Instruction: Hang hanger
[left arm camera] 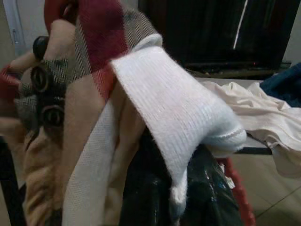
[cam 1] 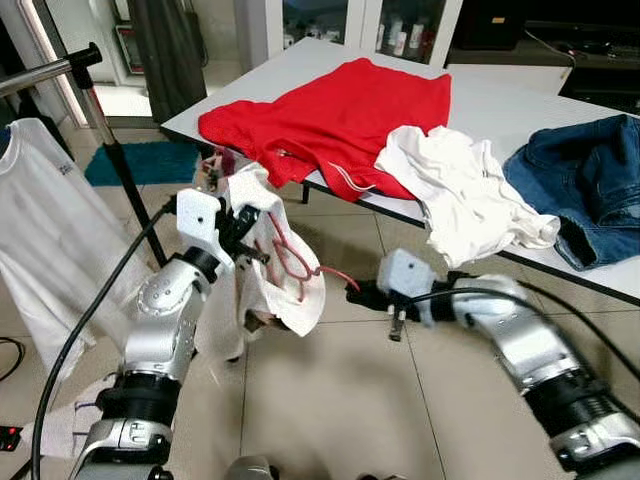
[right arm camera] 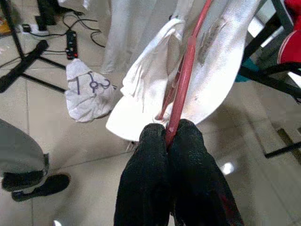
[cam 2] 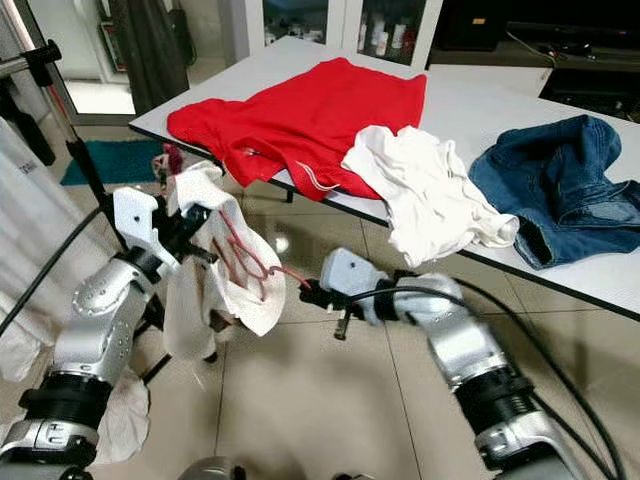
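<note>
Hanger point(cam 1: 290, 262) looks thin, stiff and light under its floppy white shirt point(cam 1: 290, 290), right end effector point(cam 1: 352, 292) pinched on its tip, left end effector point(cam 1: 243, 225) bunched in cloth, grip unclear.

Your robot: two silver arms, black fingers.
You see a left arm point(cam 1: 165, 320) and a right arm point(cam 1: 530, 345) of rounded silver segments joined by black ribbed collars near the base. Each wrist ends in a pale grey angular housing. A thick black cable loops along each arm. On the right gripper point(right arm camera: 175, 136) your fingers point(right arm camera: 146, 174) look black, blunt and matte; the left gripper point(cam 1: 240, 225) is black too.
</note>
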Robot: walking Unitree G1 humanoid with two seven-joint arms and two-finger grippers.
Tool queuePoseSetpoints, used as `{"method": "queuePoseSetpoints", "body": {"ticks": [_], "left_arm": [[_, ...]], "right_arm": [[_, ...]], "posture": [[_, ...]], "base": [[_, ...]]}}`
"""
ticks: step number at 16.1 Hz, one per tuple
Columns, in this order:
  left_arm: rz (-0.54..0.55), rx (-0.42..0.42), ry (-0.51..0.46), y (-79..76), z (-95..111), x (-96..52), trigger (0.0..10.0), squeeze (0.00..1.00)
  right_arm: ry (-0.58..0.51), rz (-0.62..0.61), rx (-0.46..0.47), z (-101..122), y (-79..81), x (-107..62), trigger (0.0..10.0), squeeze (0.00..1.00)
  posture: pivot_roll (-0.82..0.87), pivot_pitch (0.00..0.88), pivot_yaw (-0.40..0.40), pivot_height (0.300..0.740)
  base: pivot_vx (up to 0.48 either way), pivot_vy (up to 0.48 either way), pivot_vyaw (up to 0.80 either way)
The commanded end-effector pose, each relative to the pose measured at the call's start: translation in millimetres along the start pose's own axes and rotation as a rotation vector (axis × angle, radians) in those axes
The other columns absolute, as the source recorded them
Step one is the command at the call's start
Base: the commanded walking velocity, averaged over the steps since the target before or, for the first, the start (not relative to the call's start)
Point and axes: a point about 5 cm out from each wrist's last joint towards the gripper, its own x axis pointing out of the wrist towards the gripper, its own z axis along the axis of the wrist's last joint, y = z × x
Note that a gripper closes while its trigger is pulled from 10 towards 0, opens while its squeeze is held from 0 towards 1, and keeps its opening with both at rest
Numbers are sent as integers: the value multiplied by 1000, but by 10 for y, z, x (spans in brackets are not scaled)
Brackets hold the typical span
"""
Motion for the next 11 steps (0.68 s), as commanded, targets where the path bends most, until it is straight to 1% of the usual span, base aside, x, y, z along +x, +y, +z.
{"method": "queuePoseSetpoints", "body": {"ticks": [1, 3, 4, 5, 6, 7, 8, 9, 11], "left_arm": [[-46, 26, -55, -46, 157, 77, 0, 0], [-69, 31, -60, -83, 172, 95, 0, 0], [-104, 24, -78, -135, 210, 118, 0, 0], [-134, 19, -86, -173, 232, 133, 0, 0], [-271, 34, -63, -358, 223, 173, 0, 0], [-308, 46, -43, -420, 191, 186, 0, 0], [-379, 72, -3, -551, 123, 210, 0, 0], [-420, 84, 11, -629, 95, 219, 0, 0], [-533, 102, 56, -846, 24, 222, 0, 0]], "right_arm": [[14, -10, -34, 50, -14, 72, 0, 31], [7, -21, -58, 123, -58, 91, 0, 39], [69, -13, -123, 91, -74, 80, 0, 39], [108, -10, -157, 63, -80, 72, 0, 35], [169, -34, -153, 29, -117, 90, 0, 39], [183, -60, -140, 32, -145, 108, 0, 39], [210, -106, -127, 38, -202, 130, 0, 39], [229, -121, -135, 36, -223, 133, 0, 39], [271, -147, -167, 26, -264, 130, 0, 43]], "posture": [[96, 0, -9, 740], [94, 0, -7, 740], [96, 0, -8, 740], [97, 0, -9, 740], [99, 0, -11, 740], [99, 0, -11, 740], [96, 0, -11, 740], [93, 0, -11, 740], [89, 0, -9, 740]], "base": [[0, 0, 0], [0, 0, 0], [0, 0, 0], [0, 0, 0], [0, 0, 0], [0, 0, 0], [0, 0, 0], [0, 0, 0], [0, 0, 0]]}}
